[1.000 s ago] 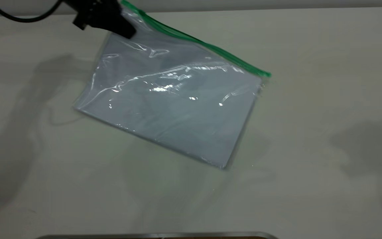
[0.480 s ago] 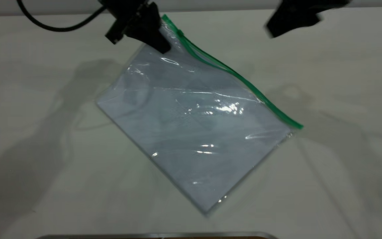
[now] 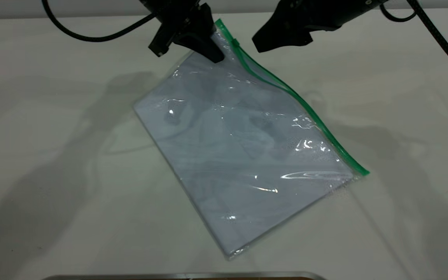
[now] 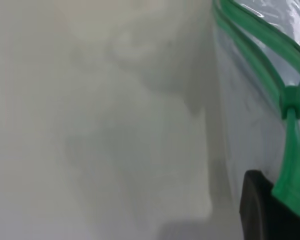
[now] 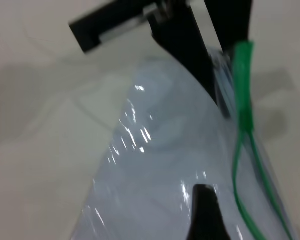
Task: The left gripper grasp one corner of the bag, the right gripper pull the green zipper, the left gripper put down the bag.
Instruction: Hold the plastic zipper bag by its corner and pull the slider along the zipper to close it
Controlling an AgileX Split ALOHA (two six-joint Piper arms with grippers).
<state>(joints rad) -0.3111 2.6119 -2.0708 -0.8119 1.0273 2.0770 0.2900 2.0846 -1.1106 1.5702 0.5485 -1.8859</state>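
**Bag hanging from my left gripper, right gripper near the zipper**

My left gripper (image 3: 208, 48) is clamped on the corner of the bag (image 3: 218, 35) at the far edge of the table (image 3: 53, 155), fingers pinched tight on the clear plastic where the green strip ends. The bag (image 3: 243, 155) slopes down from that corner toward the near side; its low corner looks to be on the table, though I can't be sure it touches. Inside: a stack of white sheets (image 3: 224, 186) filling most of the pouch, lying flat against the plastic.

The green zipper (image 3: 298, 103) runs down the right-hand long edge. Its slider (image 3: 235, 41) sits close to my held corner. Below the slider the two green tracks are parted, so the bag's mouth is open along most of that edge; in the left wrist view the slider (image 4: 291, 100) shows the tracks splitting apart past it.

My right gripper (image 3: 265, 42) hangs just beside the slider, to its right, not touching it. Nothing is in it; I can't tell how wide its fingers stand.
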